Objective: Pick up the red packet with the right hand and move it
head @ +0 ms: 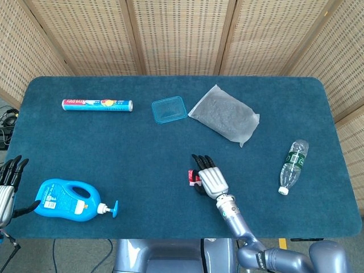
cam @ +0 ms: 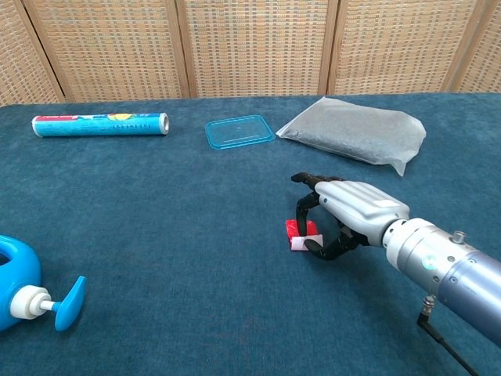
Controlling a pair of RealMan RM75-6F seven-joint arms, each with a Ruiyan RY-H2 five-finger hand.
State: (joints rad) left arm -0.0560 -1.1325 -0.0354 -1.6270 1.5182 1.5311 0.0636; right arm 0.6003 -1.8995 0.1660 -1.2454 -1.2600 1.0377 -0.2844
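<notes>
The small red packet [head: 192, 181] [cam: 292, 229] lies near the front middle of the blue table, its near edge curled up and showing a white underside. My right hand [head: 211, 181] [cam: 356, 207] is over it, pinching it between thumb and curled fingers, with the packet still low at the cloth. Most of the packet shows beside the hand in the head view. My left hand [head: 7, 185] hangs off the table's left edge with fingers spread, holding nothing.
A blue detergent bottle [head: 65, 200] lies front left. A printed roll [head: 96, 105], a blue lid [head: 169, 109] and a grey bag [head: 224, 114] lie along the back. A water bottle [head: 293, 165] lies at the right.
</notes>
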